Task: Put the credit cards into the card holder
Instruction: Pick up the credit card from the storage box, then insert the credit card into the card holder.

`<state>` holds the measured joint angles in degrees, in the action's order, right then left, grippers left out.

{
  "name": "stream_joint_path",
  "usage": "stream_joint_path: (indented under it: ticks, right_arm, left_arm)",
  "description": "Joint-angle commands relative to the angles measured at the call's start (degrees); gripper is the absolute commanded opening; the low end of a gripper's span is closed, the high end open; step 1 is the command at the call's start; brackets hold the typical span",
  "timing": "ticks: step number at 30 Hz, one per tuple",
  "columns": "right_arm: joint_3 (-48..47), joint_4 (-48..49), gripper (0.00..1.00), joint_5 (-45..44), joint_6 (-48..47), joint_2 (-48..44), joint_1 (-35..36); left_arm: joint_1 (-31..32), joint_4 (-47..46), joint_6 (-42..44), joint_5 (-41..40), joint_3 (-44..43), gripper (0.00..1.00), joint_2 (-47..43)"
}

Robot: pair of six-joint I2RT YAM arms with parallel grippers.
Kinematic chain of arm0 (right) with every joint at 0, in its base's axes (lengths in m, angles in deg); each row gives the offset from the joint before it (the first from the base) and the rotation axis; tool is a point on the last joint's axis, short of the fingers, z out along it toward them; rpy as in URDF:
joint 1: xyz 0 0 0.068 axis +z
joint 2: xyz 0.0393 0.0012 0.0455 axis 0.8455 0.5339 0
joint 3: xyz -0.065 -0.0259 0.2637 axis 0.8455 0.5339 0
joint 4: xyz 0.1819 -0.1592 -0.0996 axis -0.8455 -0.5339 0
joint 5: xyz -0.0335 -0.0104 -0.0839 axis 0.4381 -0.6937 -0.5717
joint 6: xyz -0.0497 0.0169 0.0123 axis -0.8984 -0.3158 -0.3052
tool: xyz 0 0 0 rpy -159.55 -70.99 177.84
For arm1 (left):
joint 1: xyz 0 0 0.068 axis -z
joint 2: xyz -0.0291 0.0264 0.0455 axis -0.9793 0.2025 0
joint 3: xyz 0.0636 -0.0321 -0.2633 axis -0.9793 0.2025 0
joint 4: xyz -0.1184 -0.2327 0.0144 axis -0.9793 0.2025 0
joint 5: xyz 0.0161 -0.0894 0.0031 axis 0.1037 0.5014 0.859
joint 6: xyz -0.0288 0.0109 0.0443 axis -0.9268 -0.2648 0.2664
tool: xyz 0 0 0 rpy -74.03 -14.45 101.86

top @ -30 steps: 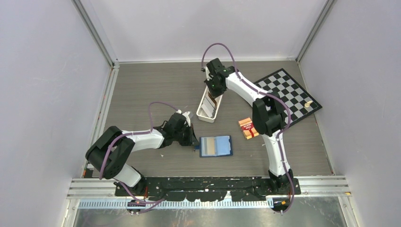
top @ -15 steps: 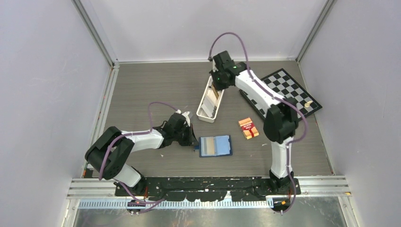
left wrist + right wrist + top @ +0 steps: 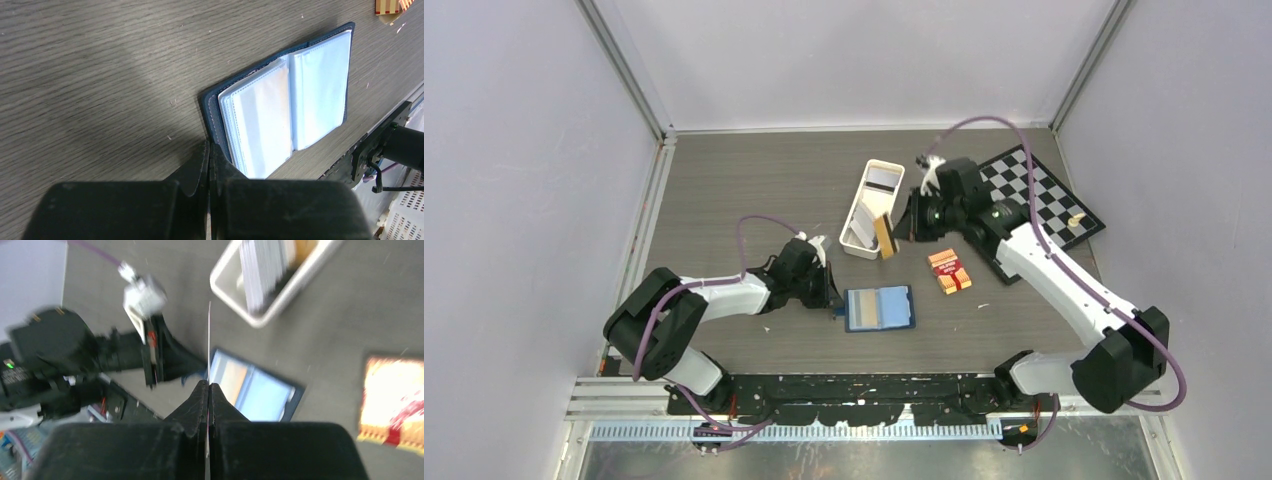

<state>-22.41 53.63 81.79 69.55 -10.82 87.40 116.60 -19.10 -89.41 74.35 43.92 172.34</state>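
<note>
Beside the tray (image 3: 858,252) the right end effector (image 3: 898,230) pinches a card (image 3: 885,236); the closed left end effector (image 3: 836,303) touches the card holder (image 3: 894,308).

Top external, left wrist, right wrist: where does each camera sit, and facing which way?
Top external: above and behind the bases, looking down on left arm, right arm, card holder and white tray.
Left wrist: on the left arm, looking along the left jaws, shut on the left edge of the open card holder.
Right wrist: on the right arm, looking down past the right jaws, shut on an edge-on credit card.
Shared: both wrists see the card holder.
</note>
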Motion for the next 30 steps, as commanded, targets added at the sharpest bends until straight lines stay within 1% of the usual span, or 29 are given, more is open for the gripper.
stream_joint_path:
  ticks: [1,4,7,10,13,16,17,23,30]
  right_arm:
    - [12.37,4.33,0.0,10.44,8.74,-5.85,0.29]
    - [20.89,7.21,0.01,14.18,11.28,-9.92,0.29]
    - [27.51,10.36,0.0,17.29,13.97,-12.41,0.3]
    - [33.14,13.6,0.01,18.09,16.15,-12.9,0.22]
    - [37.22,15.3,0.01,17.35,15.88,-12.44,0.29]
    - [39.04,17.11,0.01,17.31,15.46,-10.97,0.24]
    - [39.31,17.72,0.0,17.36,15.26,-10.15,0.28]
    - [40.06,22.26,0.01,18.75,15.14,-6.8,0.26]
    - [40.38,22.88,0.01,17.99,14.52,-5.03,0.27]
  left_arm:
    - [-0.79,5.17,2.98,-4.43,0.78,0.0,1.24]
    - [-0.77,5.17,2.98,-4.54,0.62,0.0,1.56]
    - [-0.85,5.17,2.93,-4.49,0.35,0.0,1.77]
    - [-0.82,5.18,2.89,-4.49,0.14,0.0,1.83]
    - [-0.76,5.17,2.83,-4.48,0.01,0.0,2.0]
    - [-0.79,5.18,2.89,-4.37,-0.14,0.0,2.08]
    - [-0.88,6.37,2.89,-4.43,-0.17,0.0,2.18]
    - [-0.86,6.88,2.98,-4.28,-0.48,0.0,2.47]
    - [-0.84,7.06,3.07,-4.37,-0.56,0.0,2.51]
